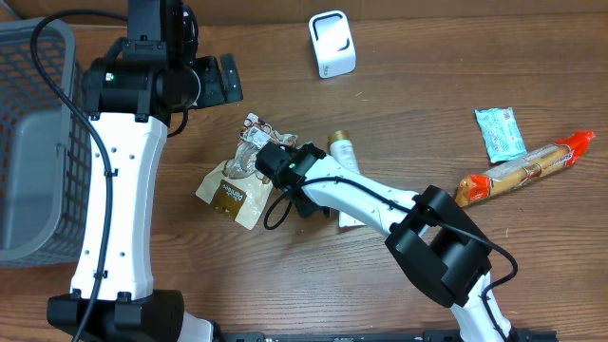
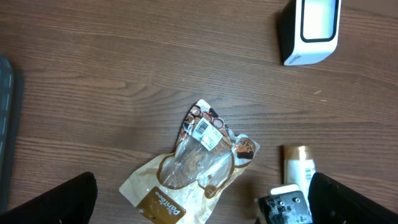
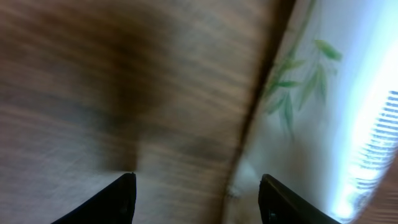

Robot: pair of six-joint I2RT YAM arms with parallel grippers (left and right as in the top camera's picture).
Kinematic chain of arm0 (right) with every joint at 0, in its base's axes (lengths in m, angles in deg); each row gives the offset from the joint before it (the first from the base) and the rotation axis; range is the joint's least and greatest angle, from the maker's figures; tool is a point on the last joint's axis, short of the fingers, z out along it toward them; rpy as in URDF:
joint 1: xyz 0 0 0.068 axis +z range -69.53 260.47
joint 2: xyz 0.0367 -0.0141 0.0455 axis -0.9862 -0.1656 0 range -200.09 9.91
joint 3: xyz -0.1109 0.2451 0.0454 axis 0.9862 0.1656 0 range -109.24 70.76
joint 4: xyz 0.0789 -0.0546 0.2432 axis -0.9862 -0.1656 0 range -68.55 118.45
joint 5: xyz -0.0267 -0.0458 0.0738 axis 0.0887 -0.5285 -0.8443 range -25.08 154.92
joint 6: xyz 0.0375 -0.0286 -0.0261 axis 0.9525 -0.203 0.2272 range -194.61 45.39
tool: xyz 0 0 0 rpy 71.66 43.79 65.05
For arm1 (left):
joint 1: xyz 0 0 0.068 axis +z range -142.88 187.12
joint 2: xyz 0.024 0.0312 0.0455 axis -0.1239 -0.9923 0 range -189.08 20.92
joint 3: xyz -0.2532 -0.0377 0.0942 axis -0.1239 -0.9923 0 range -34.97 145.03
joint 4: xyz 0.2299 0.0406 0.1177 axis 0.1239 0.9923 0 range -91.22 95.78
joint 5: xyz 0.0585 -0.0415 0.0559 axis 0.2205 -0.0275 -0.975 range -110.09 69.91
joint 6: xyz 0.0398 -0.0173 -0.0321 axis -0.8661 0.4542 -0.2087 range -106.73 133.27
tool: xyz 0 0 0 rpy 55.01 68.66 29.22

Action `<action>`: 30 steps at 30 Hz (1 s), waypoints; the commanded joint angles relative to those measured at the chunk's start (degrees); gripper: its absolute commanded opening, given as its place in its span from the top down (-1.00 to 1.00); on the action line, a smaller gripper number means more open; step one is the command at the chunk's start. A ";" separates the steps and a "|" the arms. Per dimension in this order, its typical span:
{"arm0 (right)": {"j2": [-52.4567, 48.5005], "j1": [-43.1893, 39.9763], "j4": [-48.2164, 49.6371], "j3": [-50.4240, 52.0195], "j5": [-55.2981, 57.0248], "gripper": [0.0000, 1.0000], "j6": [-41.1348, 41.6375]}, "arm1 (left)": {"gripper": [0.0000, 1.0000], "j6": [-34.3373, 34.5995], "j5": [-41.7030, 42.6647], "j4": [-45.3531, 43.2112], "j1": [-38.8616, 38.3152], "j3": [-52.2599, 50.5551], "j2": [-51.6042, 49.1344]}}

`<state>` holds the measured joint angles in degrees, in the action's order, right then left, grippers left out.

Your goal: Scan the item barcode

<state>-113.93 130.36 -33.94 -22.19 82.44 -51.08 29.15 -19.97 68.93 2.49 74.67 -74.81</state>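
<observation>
A white tube with a gold cap (image 1: 342,150) lies mid-table, partly under my right arm; in the right wrist view its white body with green leaves (image 3: 311,99) fills the right side, blurred. My right gripper (image 3: 199,199) hangs low over the tube's edge, open and holding nothing. In the overhead view the right gripper (image 1: 306,202) sits between the tube and a tan snack bag (image 1: 236,188). The white scanner (image 1: 332,44) stands at the back. My left gripper (image 1: 215,82) is open, high over the snack bag (image 2: 199,168), and also sees the scanner (image 2: 311,28).
A grey basket (image 1: 33,142) fills the left edge. A teal packet (image 1: 500,133) and a long orange biscuit pack (image 1: 522,169) lie at the right. My right arm's wrist (image 2: 286,208) shows at the bottom of the left wrist view, beside the tube (image 2: 298,163).
</observation>
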 commanded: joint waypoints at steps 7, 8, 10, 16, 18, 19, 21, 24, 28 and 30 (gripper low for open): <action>4.35 -6.40 -3.17 -8.74 -10.01 -0.28 -0.02 | -0.99 -1.11 -0.70 -0.07 0.11 -0.26 0.22; 5.22 -7.17 -3.69 -9.75 -10.14 -0.31 -0.02 | -0.99 -1.11 -0.70 -0.07 0.11 -0.26 0.22; 6.99 -9.09 -4.52 -11.28 -10.80 -0.47 -0.02 | -1.00 -1.11 -0.70 -0.09 0.11 -0.26 0.22; 9.18 -17.53 -7.65 -11.30 -22.38 -0.62 -5.53 | -1.00 -1.11 -0.70 -0.07 0.11 -0.26 0.22; 9.16 -20.85 -7.89 -9.94 -29.86 -0.64 -10.51 | -0.99 -1.11 -0.70 -0.09 0.11 -0.26 0.22; 9.16 -22.34 -7.91 -9.14 -32.48 -0.64 -12.15 | -0.99 -1.11 -0.70 -0.07 0.11 -0.26 0.22; 8.96 -24.98 -7.54 -7.17 -36.17 -0.64 -15.08 | -0.99 -1.11 -0.70 -0.07 0.11 -0.26 0.22; 8.94 -28.13 -4.98 -2.71 -41.11 -0.72 -18.84 | -1.00 -1.11 -0.70 -0.09 0.11 -0.26 0.22; 8.94 -31.01 0.42 4.28 -47.15 -0.74 -21.05 | -0.99 -1.11 -0.70 -0.07 0.11 -0.26 0.22; 8.94 -31.87 3.87 7.89 -49.53 -0.74 -21.05 | -1.00 -1.11 -0.70 -0.07 0.11 -0.26 0.22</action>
<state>-105.55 99.36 -32.45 -18.27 40.73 -69.02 29.15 -19.97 68.91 2.49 74.67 -74.81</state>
